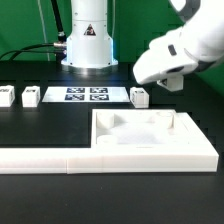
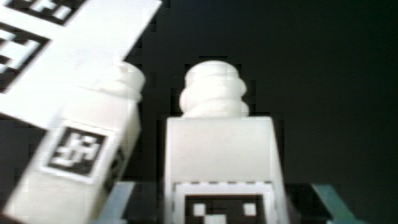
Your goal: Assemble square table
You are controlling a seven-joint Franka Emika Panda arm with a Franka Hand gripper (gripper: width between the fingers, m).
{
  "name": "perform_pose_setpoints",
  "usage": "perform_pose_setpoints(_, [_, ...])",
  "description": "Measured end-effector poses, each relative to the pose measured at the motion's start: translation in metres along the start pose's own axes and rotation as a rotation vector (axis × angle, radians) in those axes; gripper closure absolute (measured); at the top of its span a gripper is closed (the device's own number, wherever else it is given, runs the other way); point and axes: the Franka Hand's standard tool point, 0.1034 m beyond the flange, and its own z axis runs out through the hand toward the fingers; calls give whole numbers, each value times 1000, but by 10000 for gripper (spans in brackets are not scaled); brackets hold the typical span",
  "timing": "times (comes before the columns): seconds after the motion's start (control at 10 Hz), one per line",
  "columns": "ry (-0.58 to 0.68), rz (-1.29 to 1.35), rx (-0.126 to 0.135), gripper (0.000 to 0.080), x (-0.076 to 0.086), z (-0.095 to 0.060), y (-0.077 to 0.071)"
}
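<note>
Here, the exterior view looks across a black table (image 1: 40,125). At the exterior view's far left, a first leg (image 1: 5,97), a short white block, stands at the frame edge. A second leg (image 1: 30,97) is just beside it. Further along the same row lies the marker board (image 1: 85,95), flat and showing four printed tags. Behind it, in the upper middle of the frame, rises the robot base (image 1: 88,40). A third leg (image 1: 139,97) stands just past the board's end.

In the lower right of the frame sits the tabletop (image 1: 150,135), a white square tray with a raised rim. It lies against the long white border bar (image 1: 60,158), which runs along the lower edge.

In the upper right, the gripper (image 1: 165,72) hangs above the table as a blurred white shape. Its claw is partly spread and grasps a white leg.

The wrist view shows, close up, a tilted leg (image 2: 93,135) with a tag on its side. Next to it is an upright leg (image 2: 217,140) topped by a knobbed peg. A tagged white part (image 2: 63,35) overlaps the tilted one.
</note>
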Motion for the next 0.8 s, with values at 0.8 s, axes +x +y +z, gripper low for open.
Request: perform_pose_setpoints(0.8, [209, -52, 5, 515, 8, -45, 23])
